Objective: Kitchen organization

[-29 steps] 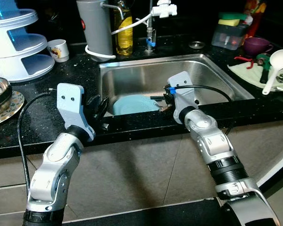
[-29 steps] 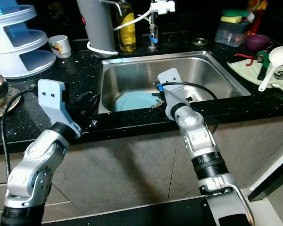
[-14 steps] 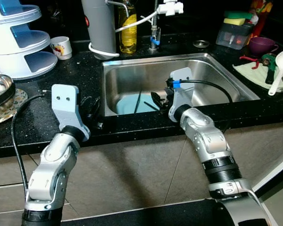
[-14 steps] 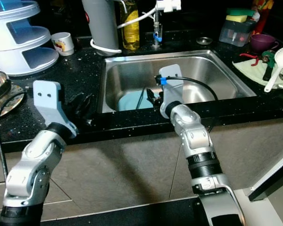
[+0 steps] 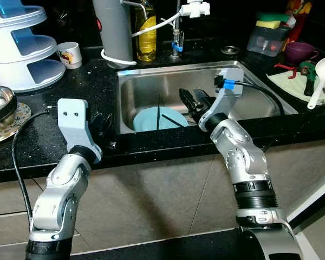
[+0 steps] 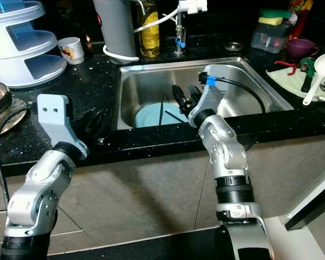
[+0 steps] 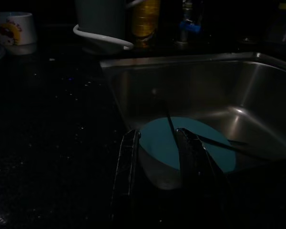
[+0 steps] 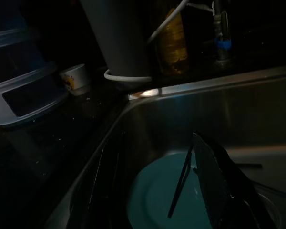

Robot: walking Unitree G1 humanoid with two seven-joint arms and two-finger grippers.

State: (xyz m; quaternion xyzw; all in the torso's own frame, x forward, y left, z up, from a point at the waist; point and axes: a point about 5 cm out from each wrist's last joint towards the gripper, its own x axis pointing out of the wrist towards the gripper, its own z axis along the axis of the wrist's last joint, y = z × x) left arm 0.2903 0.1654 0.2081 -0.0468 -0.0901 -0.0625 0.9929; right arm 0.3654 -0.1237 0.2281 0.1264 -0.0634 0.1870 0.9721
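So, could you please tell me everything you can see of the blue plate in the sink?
The blue plate is round, light blue, plain and matte, lying flat on the floor of the steel sink toward its front left. Two thin dark sticks, probably chopsticks, cross over it. The right end effector hovers at its right edge; whether it touches is unclear.

The rectangular brushed stainless-steel sink (image 5: 151,81) has a dull satin sheen with soft highlights along its walls. Just beyond the right gripper's matt black fingers (image 5: 190,101), the round light-blue plate (image 5: 146,120) looks smooth and faintly glossy, like plastic or glazed ware. The black speckled stone surface (image 5: 49,135) under the left gripper's fingers (image 5: 100,123) is polished and glittery. Both silver arms have a smooth metallic finish. Well away from either gripper's fingers, the tiered white-and-blue plastic rack (image 5: 21,49) looks glossy.
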